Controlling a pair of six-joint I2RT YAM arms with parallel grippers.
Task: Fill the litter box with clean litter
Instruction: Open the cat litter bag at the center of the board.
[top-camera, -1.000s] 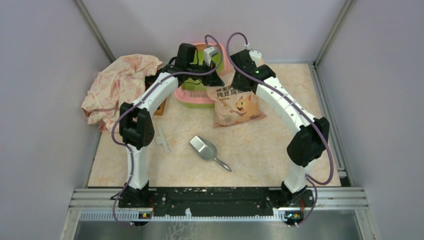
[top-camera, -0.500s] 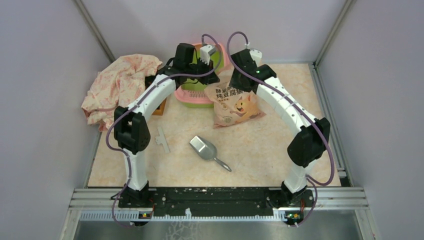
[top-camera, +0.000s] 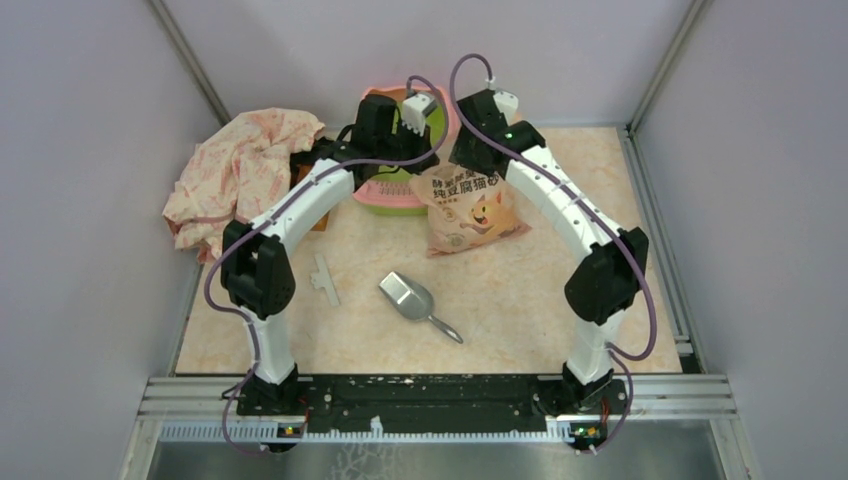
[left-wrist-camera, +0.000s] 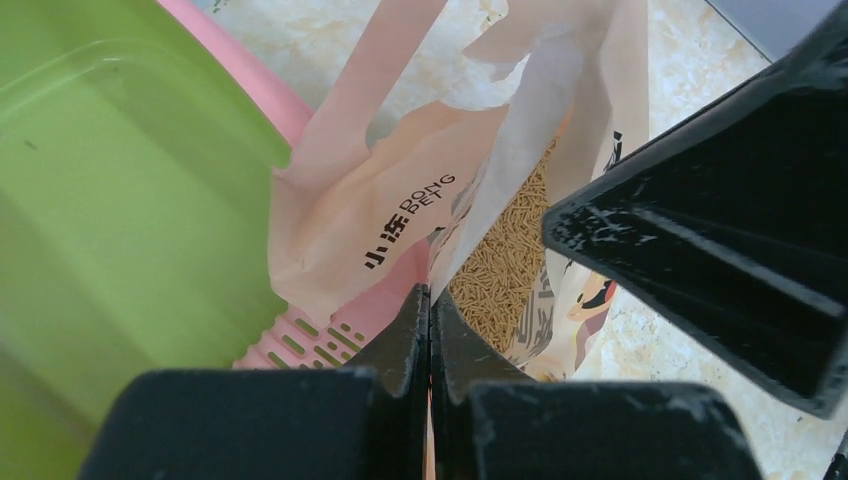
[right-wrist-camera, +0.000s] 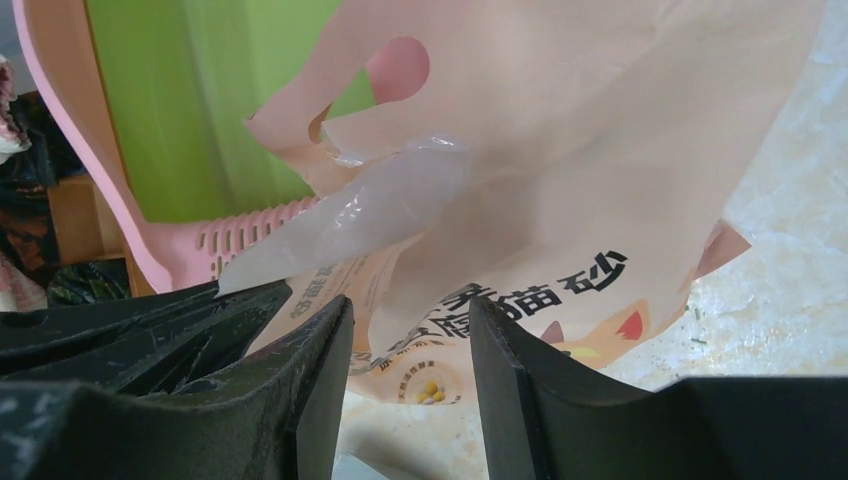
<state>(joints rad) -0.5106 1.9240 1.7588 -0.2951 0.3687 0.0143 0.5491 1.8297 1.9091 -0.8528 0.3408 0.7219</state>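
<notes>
I see the marbled bench (top-camera: 540, 290) carrying litter box (top-camera: 385, 206) at the back, peach bag (top-camera: 470, 215) just beside it, silver scoop (top-camera: 408, 296) mid, floral cloth (top-camera: 235, 170) far-left.

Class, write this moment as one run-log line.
left gripper shut on bag mouth | right gripper open at bag | litter in bag | litter box shows no litter

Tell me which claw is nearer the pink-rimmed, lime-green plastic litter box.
Left. The left claw is shut at the pink rim of the litter box, pinching the peach-pink litter bag; the right claw hangs open beyond, over the bag.
</notes>
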